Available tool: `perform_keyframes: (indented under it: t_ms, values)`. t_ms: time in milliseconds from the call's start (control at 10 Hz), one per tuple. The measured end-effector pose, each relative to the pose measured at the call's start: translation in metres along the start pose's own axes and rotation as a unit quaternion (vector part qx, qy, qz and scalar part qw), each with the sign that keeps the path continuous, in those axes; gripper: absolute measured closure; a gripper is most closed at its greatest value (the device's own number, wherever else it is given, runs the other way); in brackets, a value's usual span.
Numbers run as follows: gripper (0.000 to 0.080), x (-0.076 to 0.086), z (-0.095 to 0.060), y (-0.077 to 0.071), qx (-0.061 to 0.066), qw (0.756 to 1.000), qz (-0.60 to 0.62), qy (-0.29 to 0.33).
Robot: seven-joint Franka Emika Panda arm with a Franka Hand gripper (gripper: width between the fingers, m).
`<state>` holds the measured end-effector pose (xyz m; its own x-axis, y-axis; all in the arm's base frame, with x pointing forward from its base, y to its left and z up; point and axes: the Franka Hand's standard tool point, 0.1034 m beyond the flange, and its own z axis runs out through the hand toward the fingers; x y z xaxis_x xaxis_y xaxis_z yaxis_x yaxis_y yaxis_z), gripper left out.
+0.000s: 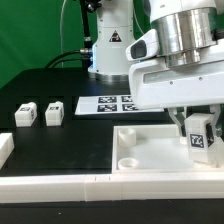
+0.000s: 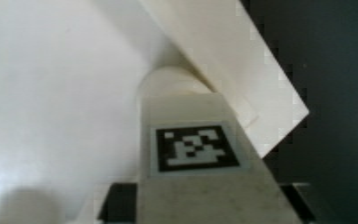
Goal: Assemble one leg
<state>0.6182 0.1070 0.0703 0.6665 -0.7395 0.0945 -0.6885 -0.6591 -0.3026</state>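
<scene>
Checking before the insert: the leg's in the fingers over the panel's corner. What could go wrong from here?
1. Miss: the leg hangs near the edge of the square panel, and no socket shows under it in either view. Off-target, it may press on flat plastic or slide off the edge.
2. Twist: the fingers appear to clamp only one end of the leg, so contact could tilt it.
3. Nothing visibly holds the panel, so a push could shift it.
</scene>
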Motion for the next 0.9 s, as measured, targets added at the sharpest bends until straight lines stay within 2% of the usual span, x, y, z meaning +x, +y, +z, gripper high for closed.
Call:
perform_keyframes:
  t_ms: [200, 400, 600, 700, 800, 900]
  values:
    - [0.0502, -0.0011, 0.0001, 0.0004, 0.002, 0.994, 0.110, 0.003]
    - [0.0502, -0.0010, 0.0005, 0.0006, -0.002, 0.980, 0.197, 0.002]
    - [0.0502, -0.0014, 0.0005, 0.0008, -0.001, 0.971, 0.237, 0.001]
    - [0.0439, -0.0015, 0.0007, 0.0010, -0.001, 0.974, 0.228, 0.001]
    - [0.0274, -0.0016, 0.0007, 0.0010, -0.001, 0.976, 0.216, 0.001]
    - [0.0274, -0.0022, 0.0005, 0.0005, -0.001, 0.977, 0.215, 0.000]
